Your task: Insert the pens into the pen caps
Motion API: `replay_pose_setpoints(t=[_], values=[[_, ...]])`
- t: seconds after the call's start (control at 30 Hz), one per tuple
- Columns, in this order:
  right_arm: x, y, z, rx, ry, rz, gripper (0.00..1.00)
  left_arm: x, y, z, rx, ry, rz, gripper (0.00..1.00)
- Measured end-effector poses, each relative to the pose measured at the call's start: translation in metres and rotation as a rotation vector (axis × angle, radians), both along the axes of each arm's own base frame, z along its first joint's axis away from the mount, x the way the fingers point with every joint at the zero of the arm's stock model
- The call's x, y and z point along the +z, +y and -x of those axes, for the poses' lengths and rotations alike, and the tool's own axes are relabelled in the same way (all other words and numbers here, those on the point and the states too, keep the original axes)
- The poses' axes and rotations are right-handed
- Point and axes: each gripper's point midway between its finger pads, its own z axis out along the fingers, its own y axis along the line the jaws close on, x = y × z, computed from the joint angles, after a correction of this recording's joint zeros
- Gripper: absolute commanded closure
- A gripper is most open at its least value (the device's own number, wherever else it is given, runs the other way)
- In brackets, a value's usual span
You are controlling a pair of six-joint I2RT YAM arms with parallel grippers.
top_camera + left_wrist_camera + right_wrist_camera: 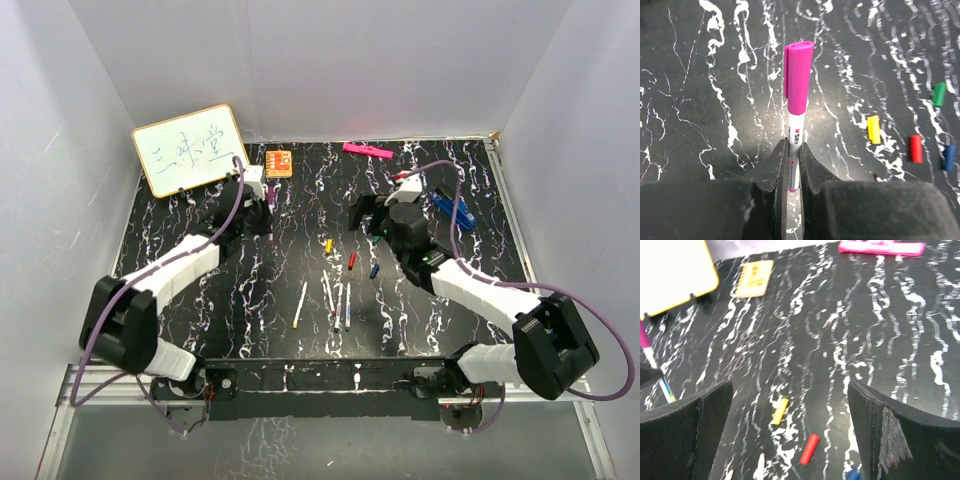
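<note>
Left end effector gripping magenta-capped pen.
Right end effector hovering spread wide above yellow cap, red cap.

A black counter with white squiggly lines holds everything. A white board with a yellow frame stands tilted at the far left corner, with blue writing on it. Near it lies a small orange square card. A thick pink box cutter lies flat by the back wall. A blue thing sits on the right, partly hidden.
</note>
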Motion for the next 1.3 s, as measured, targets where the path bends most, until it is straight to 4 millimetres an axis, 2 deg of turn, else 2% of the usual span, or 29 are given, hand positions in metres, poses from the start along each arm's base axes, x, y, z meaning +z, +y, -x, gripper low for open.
replay_pose_setpoints(t=[0.1, 0.33, 0.47, 0.6, 0.77, 0.87, 1.1, 1.3], values=[[0.001, -0.026, -0.013, -0.060, 0.004, -0.012, 0.02, -0.025, 0.006, -0.012, 0.023, 0.103, -0.051, 1.00], [0.018, -0.022, -0.010, -0.001, -0.063, 0.028, 0.02, -0.075, 0.008, -0.019, 0.013, 0.298, -0.139, 0.96], [0.024, -0.025, -0.012, -0.019, -0.086, 0.035, 0.02, -0.092, 0.014, -0.027, 0.022, 0.362, -0.169, 0.95], [0.021, -0.028, -0.012, -0.028, -0.078, 0.047, 0.02, -0.107, 0.018, -0.031, 0.031, 0.402, -0.186, 0.89], [0.018, -0.028, -0.011, -0.026, -0.069, 0.058, 0.02, -0.119, 0.021, -0.029, 0.037, 0.433, -0.196, 0.84], [0.017, -0.028, -0.011, -0.025, -0.068, 0.060, 0.02, -0.128, 0.022, -0.028, 0.039, 0.454, -0.201, 0.72], [0.008, -0.027, -0.013, -0.024, -0.045, 0.075, 0.02, -0.125, 0.020, -0.033, 0.042, 0.447, -0.180, 0.43], [0.000, -0.029, -0.012, -0.029, -0.020, 0.087, 0.02, -0.122, 0.019, -0.035, 0.046, 0.441, -0.173, 0.40]])
